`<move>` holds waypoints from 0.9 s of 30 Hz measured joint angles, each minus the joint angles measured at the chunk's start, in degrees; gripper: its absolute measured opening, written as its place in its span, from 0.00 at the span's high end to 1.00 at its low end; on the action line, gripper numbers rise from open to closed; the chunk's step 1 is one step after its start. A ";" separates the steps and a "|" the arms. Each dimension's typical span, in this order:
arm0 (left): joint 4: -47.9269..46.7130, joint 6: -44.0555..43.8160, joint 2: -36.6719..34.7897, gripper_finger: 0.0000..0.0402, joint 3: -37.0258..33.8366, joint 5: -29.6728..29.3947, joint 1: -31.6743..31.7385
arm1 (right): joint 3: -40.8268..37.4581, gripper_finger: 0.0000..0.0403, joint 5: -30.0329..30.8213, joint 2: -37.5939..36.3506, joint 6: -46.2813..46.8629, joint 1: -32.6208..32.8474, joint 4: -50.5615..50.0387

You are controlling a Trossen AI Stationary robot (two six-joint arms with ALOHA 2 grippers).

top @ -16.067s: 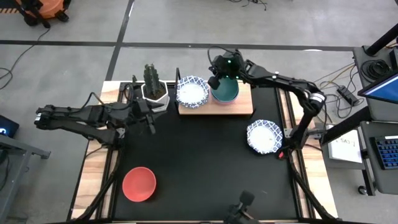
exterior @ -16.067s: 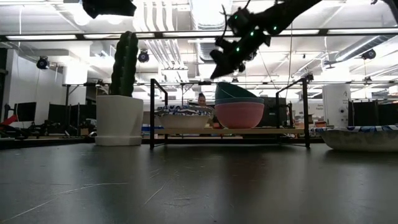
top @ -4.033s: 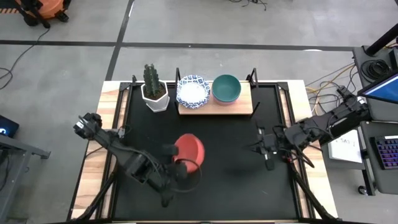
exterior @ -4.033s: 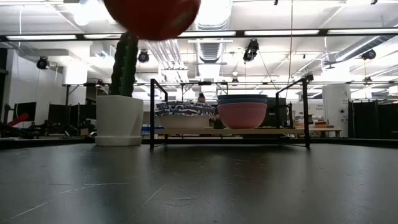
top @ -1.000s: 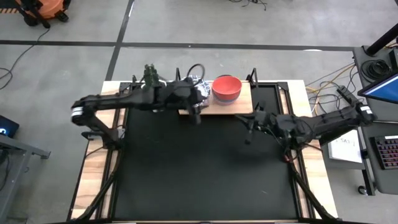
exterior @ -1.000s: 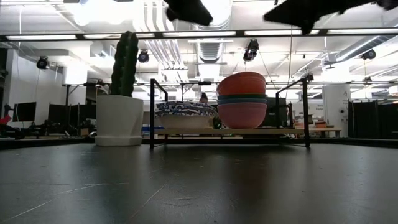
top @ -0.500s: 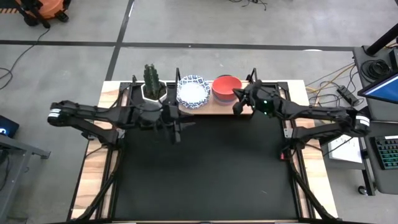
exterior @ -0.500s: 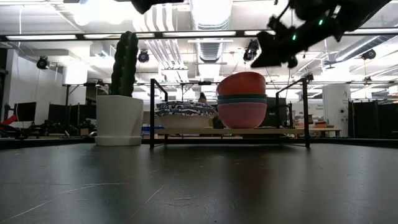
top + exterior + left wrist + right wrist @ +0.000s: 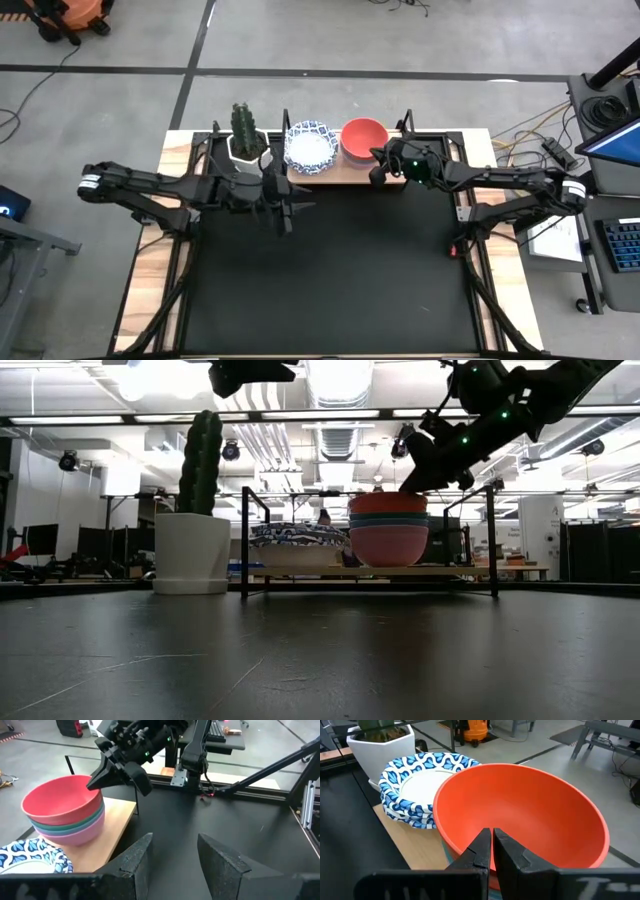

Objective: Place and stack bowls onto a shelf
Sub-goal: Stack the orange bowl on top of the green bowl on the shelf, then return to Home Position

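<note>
The wooden shelf point(image 9: 350, 176) stands at the table's far edge. On it, a stack of white bowls with blue rims point(image 9: 309, 147) sits on the left. A stack of plain bowls sits beside it, with the red bowl point(image 9: 364, 135) nested on top. My right gripper point(image 9: 377, 160) is shut at the red bowl's near-right rim, as the low view point(image 9: 412, 478) also shows. My left gripper point(image 9: 288, 208) is open and empty above the mat, just near-left of the shelf. My right gripper presses its shut fingertips point(image 9: 481, 845) down on the red bowl's rim point(image 9: 457, 849), on the side toward the table's near-right. The fingers slant down from the table's right. They hide the exact spot. The bowl sits level, nested in the stack point(image 9: 387, 503).
A cactus in a white faceted pot point(image 9: 247, 145) stands left of the shelf. Thin black posts point(image 9: 243, 540) rise at the shelf's corners. The black mat point(image 9: 330, 270) covers the table in front of the shelf.
My right gripper has gone from the table's right toward the shelf and come down on the red bowl's rim. The red bowl stood high on the stack and has sunk lower into it. My left gripper has drawn back from the shelf toward the near left.
</note>
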 joint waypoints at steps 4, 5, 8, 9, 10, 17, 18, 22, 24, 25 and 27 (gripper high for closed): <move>0.00 -0.20 0.87 0.66 -0.01 0.00 -0.14 | 0.00 0.98 -0.36 1.77 0.04 0.00 -0.08; -0.01 -0.20 1.09 0.66 -0.01 0.00 -0.19 | 0.00 0.98 -0.35 2.17 0.01 0.00 -0.14; -1.12 -0.73 1.19 0.66 -0.03 0.00 -0.50 | 0.00 0.98 -0.37 2.00 0.12 0.04 -0.10; -1.65 -1.05 1.17 0.66 -0.03 0.00 -0.64 | 0.00 0.98 -0.35 1.52 0.12 0.17 -0.02; -2.38 -1.38 1.07 0.66 -0.03 0.01 -0.84 | 0.00 0.98 -0.36 0.86 0.10 0.32 -0.06; -10.56 -2.21 -1.61 0.66 -0.82 -2.95 -4.32 | -0.11 0.98 -1.20 -6.71 -3.53 3.25 -3.55; -11.31 -2.38 -2.28 0.66 -1.52 -3.55 -5.11 | -0.35 0.98 -1.27 -8.01 -4.17 3.96 -4.79; -11.93 -2.94 -6.39 0.66 -5.71 -3.72 -8.36 | -3.30 0.98 -3.78 -13.52 -6.43 6.30 -6.92; -11.75 -2.99 -9.22 0.66 -8.62 -3.72 -9.49 | -5.48 0.98 -8.15 -16.40 -7.75 6.69 -6.92; -11.43 -3.02 -10.79 0.66 -10.11 -3.72 -9.77 | -6.59 0.98 -10.82 -17.91 -8.41 6.69 -6.97; -10.21 -3.00 -14.52 0.66 -13.29 -3.82 -9.79 | -8.73 0.98 -16.15 -20.76 -10.01 6.69 -6.95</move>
